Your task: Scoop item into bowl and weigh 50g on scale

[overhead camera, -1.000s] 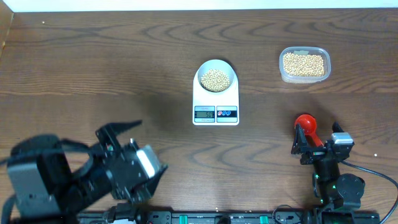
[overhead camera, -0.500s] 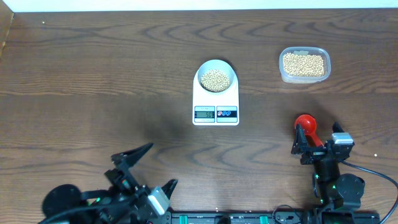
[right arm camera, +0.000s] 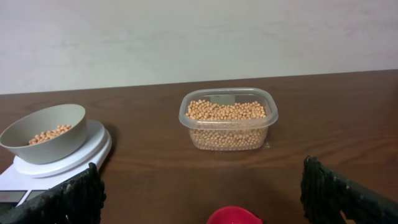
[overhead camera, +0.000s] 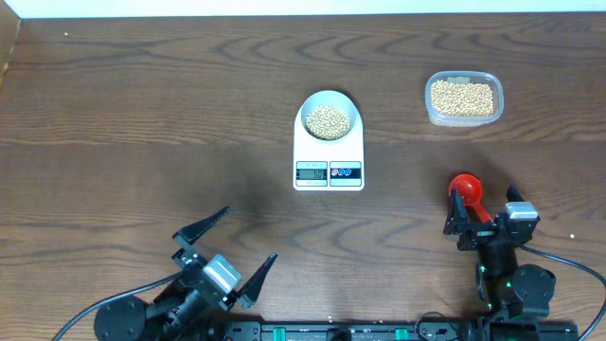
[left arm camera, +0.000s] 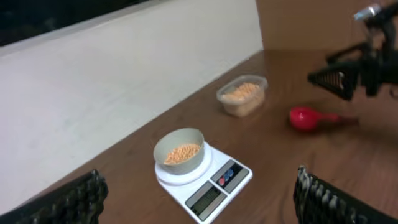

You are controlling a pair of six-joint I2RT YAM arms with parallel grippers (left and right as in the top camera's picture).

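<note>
The pale bowl (overhead camera: 353, 107) stands on the white scale (overhead camera: 311, 152) at mid-table, partly filled with beige beans (overhead camera: 329, 121). The left wrist view shows the bowl (left arm camera: 168, 145) on the scale (left arm camera: 239, 177) ahead, between wide-spread fingers. My left gripper (overhead camera: 249, 234) is open and empty, high near the table's front edge, well short of the scale. My right gripper (overhead camera: 484, 206) is open at the front right. A red scoop (overhead camera: 465, 186) lies on the table between its fingers, its bowl end (right arm camera: 235, 216) at the bottom of the right wrist view. The bowl (right arm camera: 45, 134) sits at that view's left.
A clear plastic tub (overhead camera: 432, 106) full of beans stands at the back right, seen straight ahead as the tub (right arm camera: 228, 138) in the right wrist view and as the tub (left arm camera: 242, 106) in the left wrist view. A pale wall runs behind the table.
My left arm has drawn back and down toward the table's front edge, its open gripper now lower and nearer. The right arm, scoop, bowl and scale have stayed put.
</note>
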